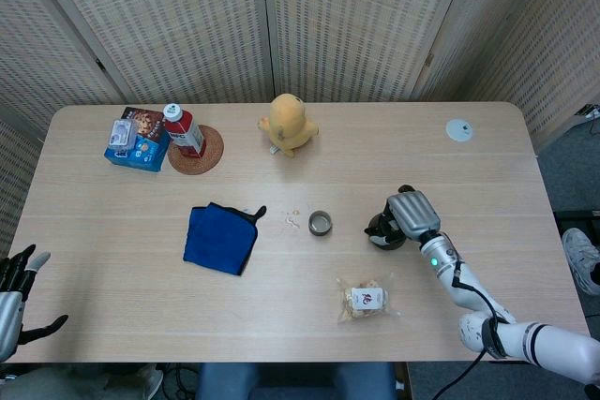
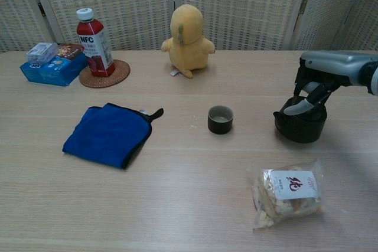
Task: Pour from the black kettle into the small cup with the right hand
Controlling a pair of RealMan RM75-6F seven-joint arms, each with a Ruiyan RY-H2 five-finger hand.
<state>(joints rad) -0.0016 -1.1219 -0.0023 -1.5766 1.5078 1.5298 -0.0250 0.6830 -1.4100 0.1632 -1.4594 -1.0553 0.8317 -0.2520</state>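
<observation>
The black kettle [image 1: 379, 230] [image 2: 300, 126] stands on the table right of the small cup [image 1: 320, 223] [image 2: 220, 119], its spout toward the cup. My right hand [image 1: 411, 213] [image 2: 323, 72] hovers over the kettle, and its fingers [image 2: 305, 103] curl down around the handle at the kettle's top. The dark cup is upright, about a hand's width from the kettle. My left hand [image 1: 16, 294] hangs off the table's near left edge with its fingers spread and nothing in it.
A snack bag [image 1: 367, 299] [image 2: 287, 193] lies just in front of the kettle. A blue cloth [image 1: 220, 238] [image 2: 109, 134] lies left of the cup. A yellow plush [image 1: 288, 124], red bottle [image 1: 183, 130] on a coaster, blue box [image 1: 134, 142] and white disc [image 1: 459, 130] sit farther back.
</observation>
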